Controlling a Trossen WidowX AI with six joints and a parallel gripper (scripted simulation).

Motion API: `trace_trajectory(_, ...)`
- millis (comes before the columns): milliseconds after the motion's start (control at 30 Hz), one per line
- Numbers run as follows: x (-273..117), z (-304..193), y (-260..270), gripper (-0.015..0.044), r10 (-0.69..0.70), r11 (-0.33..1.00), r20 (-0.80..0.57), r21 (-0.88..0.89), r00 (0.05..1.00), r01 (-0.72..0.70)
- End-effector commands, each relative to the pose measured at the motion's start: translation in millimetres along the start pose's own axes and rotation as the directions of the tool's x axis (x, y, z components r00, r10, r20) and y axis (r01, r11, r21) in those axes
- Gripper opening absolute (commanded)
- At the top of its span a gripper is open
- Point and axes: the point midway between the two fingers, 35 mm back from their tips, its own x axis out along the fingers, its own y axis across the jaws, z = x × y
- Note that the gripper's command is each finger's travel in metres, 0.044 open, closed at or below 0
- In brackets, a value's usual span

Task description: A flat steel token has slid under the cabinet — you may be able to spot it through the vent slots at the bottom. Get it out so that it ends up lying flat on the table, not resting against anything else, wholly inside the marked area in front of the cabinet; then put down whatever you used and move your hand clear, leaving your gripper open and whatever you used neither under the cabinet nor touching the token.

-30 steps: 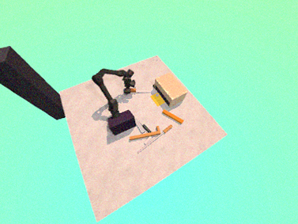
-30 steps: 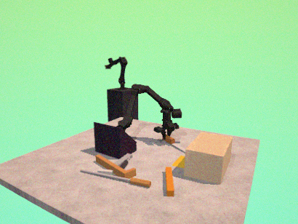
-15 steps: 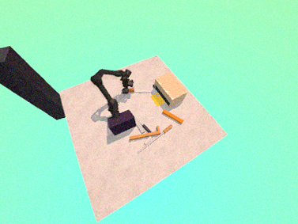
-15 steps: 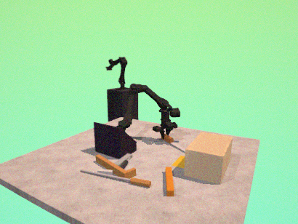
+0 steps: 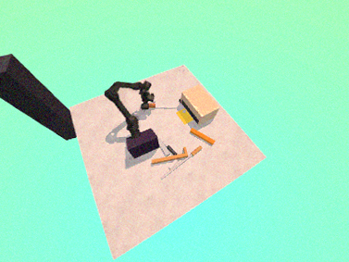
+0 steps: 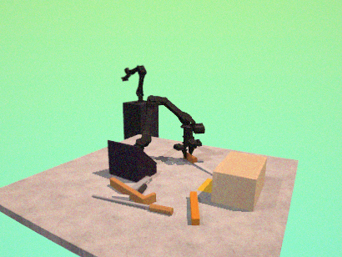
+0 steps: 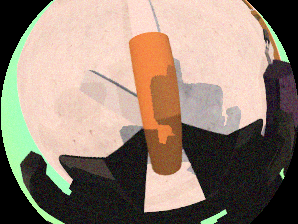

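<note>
My gripper (image 5: 149,107) (image 6: 188,157) (image 7: 161,129) is shut on the orange cylindrical handle (image 5: 153,105) (image 6: 192,158) (image 7: 148,75) of a tool, low over the table. Its thin grey rod (image 5: 166,108) (image 6: 203,168) points toward the cabinet (image 5: 201,102) (image 6: 235,179); in the top view its far end shows near the cabinet's front left corner. The exact tip is unclear. The yellow marked area (image 5: 186,117) (image 6: 205,186) lies before the cabinet's dark front. I cannot make out the steel token; the vent slots are too small to see through.
An orange bar (image 5: 202,136) (image 6: 194,209) lies near the cabinet. Farther off lie an L-shaped orange piece (image 5: 167,159) (image 6: 125,188), a rod with an orange handle (image 5: 196,150) (image 6: 161,209) and a dark-handled tool (image 5: 171,150). A second arm stands on a tall dark pedestal (image 5: 29,96) (image 6: 133,121).
</note>
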Motion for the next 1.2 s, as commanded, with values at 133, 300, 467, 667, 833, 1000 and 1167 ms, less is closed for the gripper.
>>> trace_trajectory(133, 2.9, -5.8, -5.4, 0.0000, -0.009, 1.000, -0.012, -0.002, 1.000, 0.009)
trace_trajectory(300, 3.2, -3.4, -9.8, 0.0000, -0.009, 1.000, -0.012, -0.001, 1.000, 0.009)
trace_trajectory(467, 3.3, -1.4, -10.5, 0.0000, -0.010, 1.000, -0.012, -0.001, 1.000, 0.010)
trace_trajectory(667, 3.6, 5.3, -9.4, 0.0000, -0.010, 1.000, -0.011, -0.001, 1.000, 0.010)
trace_trajectory(833, 3.7, 11.3, -9.0, 0.0000, -0.011, 1.000, -0.011, -0.002, 1.000, 0.011)
trace_trajectory(1000, 3.8, 17.6, -8.7, 0.0000, -0.011, 1.000, -0.010, -0.002, 1.000, 0.011)
trace_trajectory(1167, 4.0, 24.0, -8.7, 0.0000, -0.011, 1.000, -0.010, -0.002, 1.000, 0.011)
